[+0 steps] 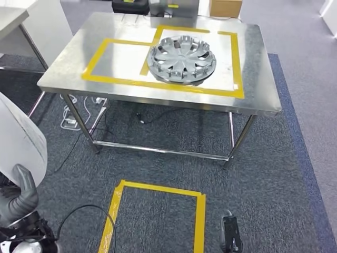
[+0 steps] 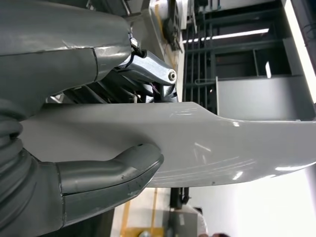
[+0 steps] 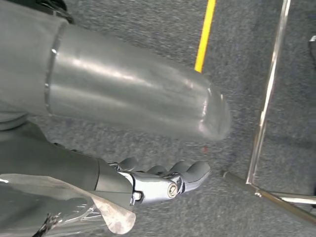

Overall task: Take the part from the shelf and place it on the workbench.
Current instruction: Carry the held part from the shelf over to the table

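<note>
Steel workbench on grey carpet, hubcap inside yellow tape; left robot hand grips pale panel; right robot hand empty, fingers extended.

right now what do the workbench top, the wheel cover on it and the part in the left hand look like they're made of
Workbench: likely stainless steel, brushed; it gives soft reflections.
Wheel cover: probably moulded plastic, matt grey, with thin spokes and clips.
Part, held by the left hand: smooth glossy grey, painted plastic or metal; highlights streak it, so I cannot tell which.
</note>
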Controlling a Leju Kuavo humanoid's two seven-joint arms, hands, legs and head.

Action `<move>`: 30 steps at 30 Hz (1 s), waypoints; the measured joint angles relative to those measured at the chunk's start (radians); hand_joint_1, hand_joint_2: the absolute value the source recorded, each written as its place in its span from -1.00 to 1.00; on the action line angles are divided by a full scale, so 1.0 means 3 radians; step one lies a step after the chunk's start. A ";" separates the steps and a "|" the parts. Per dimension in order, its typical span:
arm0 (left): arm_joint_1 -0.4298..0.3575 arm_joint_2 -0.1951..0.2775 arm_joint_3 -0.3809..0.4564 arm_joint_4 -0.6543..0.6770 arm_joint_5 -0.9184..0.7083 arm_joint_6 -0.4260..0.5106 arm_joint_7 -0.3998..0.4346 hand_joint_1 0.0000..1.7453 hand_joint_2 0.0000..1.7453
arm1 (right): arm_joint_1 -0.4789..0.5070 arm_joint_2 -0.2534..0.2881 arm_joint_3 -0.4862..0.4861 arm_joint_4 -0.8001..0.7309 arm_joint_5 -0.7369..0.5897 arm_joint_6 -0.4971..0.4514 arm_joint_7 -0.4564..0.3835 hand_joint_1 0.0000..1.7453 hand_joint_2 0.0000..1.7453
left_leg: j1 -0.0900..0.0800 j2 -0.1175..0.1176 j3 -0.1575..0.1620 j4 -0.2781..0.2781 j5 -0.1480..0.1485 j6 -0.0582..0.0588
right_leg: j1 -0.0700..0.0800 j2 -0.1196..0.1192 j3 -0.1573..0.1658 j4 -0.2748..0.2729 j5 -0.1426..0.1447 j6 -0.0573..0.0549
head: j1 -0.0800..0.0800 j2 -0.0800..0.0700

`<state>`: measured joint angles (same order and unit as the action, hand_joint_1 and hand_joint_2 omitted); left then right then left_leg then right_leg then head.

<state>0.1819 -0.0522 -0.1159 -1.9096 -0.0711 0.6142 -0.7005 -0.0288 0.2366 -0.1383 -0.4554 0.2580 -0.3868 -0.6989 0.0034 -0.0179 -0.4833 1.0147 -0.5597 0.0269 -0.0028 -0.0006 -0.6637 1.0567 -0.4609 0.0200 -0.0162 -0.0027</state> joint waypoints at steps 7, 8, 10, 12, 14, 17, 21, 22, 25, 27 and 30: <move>-0.0007 -0.0002 -0.0001 -0.0008 -0.0001 0.0009 -0.0003 1.00 1.00 | -0.0014 -0.0005 0.0009 0.0015 -0.0002 0.0001 -0.0003 -1.00 -1.00 | 0.0008 0.0017 -0.0203 0.0529 -0.0114 -0.0132 | -0.0030 -0.0001 0.0223 -0.0143 -0.0015 -0.0097 | -0.0025 0.0000; -0.0004 -0.0002 -0.0002 -0.0008 -0.0001 0.0011 -0.0004 1.00 1.00 | -0.0015 -0.0005 0.0012 0.0017 -0.0002 0.0003 -0.0002 -1.00 -1.00 | 0.0018 0.0018 -0.0337 0.0725 -0.0209 -0.0151 | -0.0032 -0.0003 0.0250 -0.0143 -0.0042 -0.0101 | -0.0029 0.0000; 0.0006 -0.0001 -0.0002 -0.0008 -0.0001 0.0011 -0.0003 1.00 1.00 | -0.0011 -0.0005 0.0017 0.0022 -0.0003 0.0004 -0.0001 -1.00 -1.00 | 0.0037 0.0019 -0.0525 0.0898 -0.0335 -0.0177 | -0.0033 0.0000 0.0316 -0.0143 -0.0099 -0.0100 | -0.0028 0.0000; 0.0007 0.0001 -0.0002 -0.0008 0.0000 0.0011 -0.0003 1.00 1.00 | -0.0010 -0.0005 0.0023 0.0028 -0.0004 0.0007 0.0000 -1.00 -1.00 | 0.0048 0.0022 -0.0528 0.0671 -0.0155 -0.0184 | -0.0038 0.0005 0.0402 -0.0143 -0.0159 -0.0087 | -0.0028 0.0000; 0.0007 0.0001 -0.0002 -0.0007 0.0000 0.0011 -0.0003 1.00 1.00 | -0.0014 -0.0005 0.0028 0.0033 -0.0004 0.0010 0.0001 -1.00 -1.00 | 0.0048 0.0037 -0.0449 0.0281 0.0157 -0.0177 | -0.0041 0.0006 0.0467 -0.0143 -0.0221 -0.0056 | -0.0028 0.0000; 0.0012 0.0001 -0.0002 -0.0007 0.0003 0.0011 0.0000 1.00 1.00 | -0.0021 -0.0005 0.0031 0.0041 -0.0004 0.0015 0.0001 -1.00 -1.00 | 0.0027 0.0059 -0.0411 0.0106 0.0213 -0.0111 | -0.0032 0.0005 0.0532 -0.0130 -0.0278 0.0023 | -0.0026 0.0000; 0.0004 0.0001 0.0000 -0.0010 0.0016 0.0007 0.0000 1.00 1.00 | -0.0038 -0.0005 0.0047 0.0047 -0.0005 0.0016 0.0000 -1.00 -1.00 | 0.0029 0.0049 -0.0314 0.0080 0.0236 -0.0013 | -0.0042 -0.0003 0.0472 0.0068 -0.0377 0.0084 | -0.0017 0.0000; 0.0000 0.0001 0.0000 -0.0010 0.0017 0.0004 -0.0001 1.00 1.00 | -0.0048 -0.0005 0.0052 0.0047 -0.0005 0.0016 0.0000 -1.00 -1.00 | 0.0026 0.0050 -0.0303 0.0075 0.0227 0.0002 | -0.0040 -0.0002 0.0366 0.0239 -0.0451 0.0089 | -0.0011 0.0000; -0.0001 -0.0001 0.0000 -0.0010 0.0019 0.0001 -0.0001 1.00 1.00 | -0.0053 -0.0005 0.0058 0.0049 -0.0011 0.0015 0.0001 -1.00 -1.00 | 0.0005 0.0046 -0.0283 0.0078 0.0190 0.0035 | -0.0029 -0.0002 -0.0025 0.0770 -0.0640 0.0089 | -0.0002 0.0000; 0.0001 -0.0001 0.0000 -0.0010 0.0020 0.0001 -0.0001 1.00 1.00 | -0.0042 -0.0005 0.0058 0.0050 -0.0013 0.0015 0.0001 -1.00 -1.00 | -0.0013 0.0037 -0.0236 0.0078 0.0149 0.0041 | -0.0016 -0.0001 -0.0095 0.0680 -0.0496 0.0058 | 0.0000 0.0000; -0.0002 -0.0002 0.0000 -0.0010 0.0021 0.0001 -0.0001 1.00 1.00 | -0.0046 -0.0009 0.0058 0.0054 -0.0016 0.0016 0.0001 -1.00 -1.00 | -0.0034 0.0032 -0.0151 0.0075 0.0080 0.0033 | 0.0023 -0.0001 0.0044 0.0117 -0.0127 -0.0028 | -0.0010 0.0000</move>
<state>0.1814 -0.0526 -0.1160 -1.9125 -0.0648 0.6146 -0.7007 -0.0427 0.2338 -0.1208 -0.4393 0.2532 -0.3820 -0.6987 -0.0067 -0.0083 -0.5287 1.0373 -0.5356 0.0369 0.0041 -0.0008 -0.6506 1.0917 -0.4991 0.0115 -0.0193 -0.0027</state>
